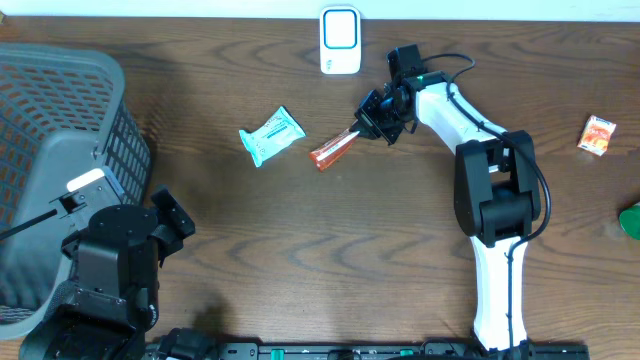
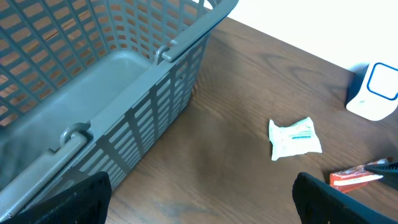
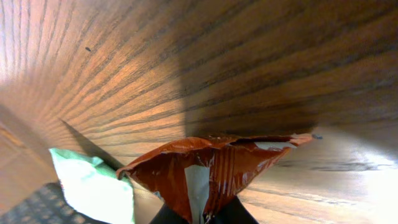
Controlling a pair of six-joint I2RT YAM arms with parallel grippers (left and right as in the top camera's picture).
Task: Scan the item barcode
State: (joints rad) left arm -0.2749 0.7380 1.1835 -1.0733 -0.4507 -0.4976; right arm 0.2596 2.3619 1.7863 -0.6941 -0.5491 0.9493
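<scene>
My right gripper (image 1: 372,122) is shut on one end of a red-orange snack packet (image 1: 333,150), which hangs tilted just above the table, below and slightly left of the white scanner (image 1: 340,40) with its blue-rimmed window. In the right wrist view the crinkled packet (image 3: 211,168) rises from between the fingers of the right gripper (image 3: 202,219). The left wrist view shows the same packet (image 2: 354,176) at the right edge and the scanner (image 2: 376,90) beyond it. My left gripper (image 2: 202,208) stands open and holds nothing, high above the table next to the basket.
A grey slatted basket (image 1: 60,150) fills the left side. A white-green packet (image 1: 271,135) lies flat left of the held packet. A small orange packet (image 1: 599,135) lies far right, and a green object (image 1: 630,220) shows at the right edge.
</scene>
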